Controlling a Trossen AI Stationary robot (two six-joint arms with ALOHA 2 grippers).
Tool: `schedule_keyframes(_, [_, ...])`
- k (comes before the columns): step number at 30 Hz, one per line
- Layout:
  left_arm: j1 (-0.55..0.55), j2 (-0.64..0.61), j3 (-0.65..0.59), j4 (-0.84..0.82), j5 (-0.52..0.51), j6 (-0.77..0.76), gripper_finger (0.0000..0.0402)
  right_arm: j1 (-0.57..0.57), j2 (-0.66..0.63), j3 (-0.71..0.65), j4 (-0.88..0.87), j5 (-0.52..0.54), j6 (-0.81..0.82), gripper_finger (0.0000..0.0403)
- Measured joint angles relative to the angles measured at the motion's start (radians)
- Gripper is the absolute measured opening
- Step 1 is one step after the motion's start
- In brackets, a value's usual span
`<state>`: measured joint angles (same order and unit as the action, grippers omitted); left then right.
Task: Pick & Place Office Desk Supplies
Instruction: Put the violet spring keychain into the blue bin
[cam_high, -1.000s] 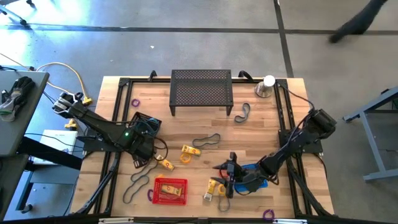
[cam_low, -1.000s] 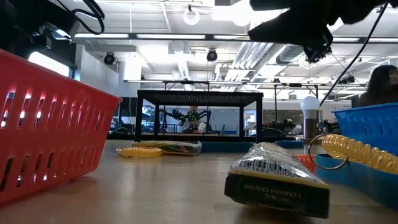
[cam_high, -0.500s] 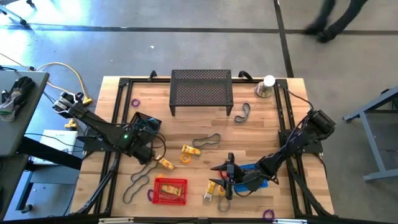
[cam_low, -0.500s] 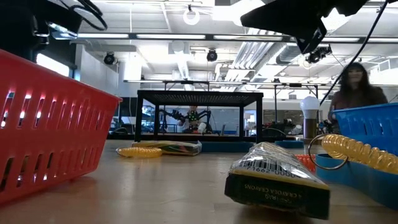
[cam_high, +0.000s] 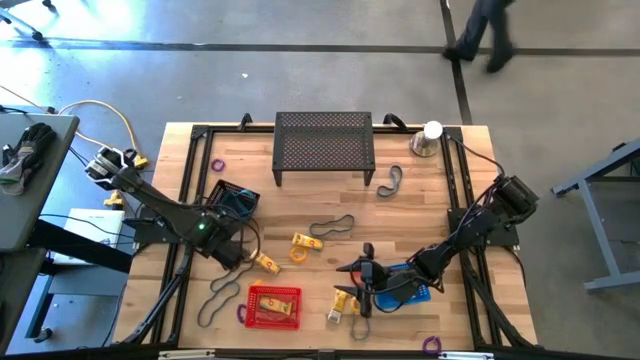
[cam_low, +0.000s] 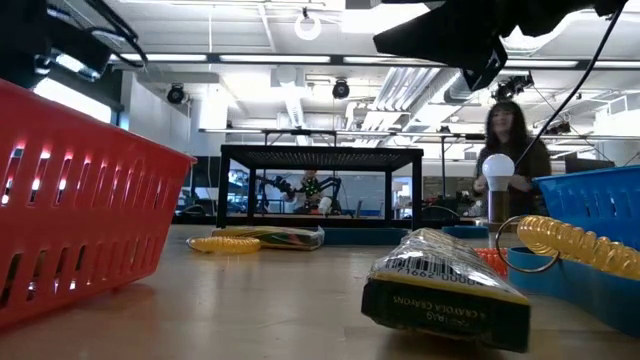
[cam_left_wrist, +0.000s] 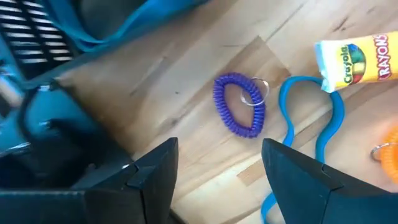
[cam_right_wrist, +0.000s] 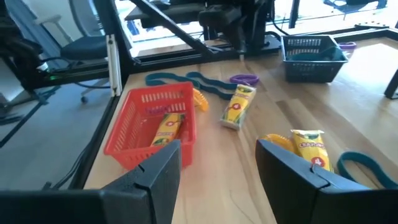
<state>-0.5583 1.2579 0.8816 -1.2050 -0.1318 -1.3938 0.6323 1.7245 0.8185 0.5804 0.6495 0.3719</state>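
Purple coil ring (cam_left_wrist: 241, 103) with a metal keyring lies flat on the wood, directly ahead of the left gripper (cam_left_wrist: 217, 174), fingers wide apart, nothing between them. A teal band loop (cam_left_wrist: 323, 124) sits just beside the ring, and a yellow crayon box (cam_left_wrist: 357, 59) touches the band's far end. From above, left gripper (cam_high: 232, 252) is over the left-centre of the table (cam_high: 420, 210), near the small dark-blue basket (cam_high: 232, 198).

Red basket (cam_high: 273, 306) at front centre holds 1 crayon box (cam_right_wrist: 166, 129). More crayon boxes loose: 2 mid-table (cam_high: 307, 242), 1 just beside the red basket (cam_right_wrist: 236, 107).

Right gripper (cam_high: 362, 290) hovers front centre, beside a blue basket (cam_high: 412, 285), fingers spread, empty.

Dark band loops (cam_high: 331, 226) lie mid-table. Black mesh stand (cam_high: 324, 146) and silver cone with white ball (cam_high: 428, 139) at the back edge.
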Motion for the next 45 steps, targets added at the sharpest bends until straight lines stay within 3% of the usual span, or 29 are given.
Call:
schedule_keyframes(5, [-0.003,0.0,-0.079,0.13,0.073,-0.026,0.0223,0.0,0.0,0.0,-0.001,-0.001,-0.022,0.0195])
schedule_keyframes(30, [-0.01,0.004,-0.149,0.17,-0.003,-0.239,0.0223,0.0,0.0,0.0,-0.028,-0.162,-0.168,0.0195])
schedule_keyframes(45, [-0.016,0.087,-0.199,0.291,0.017,-0.308,0.0223,0.0,0.0,-0.001,-0.085,-0.163,-0.186,0.0195])
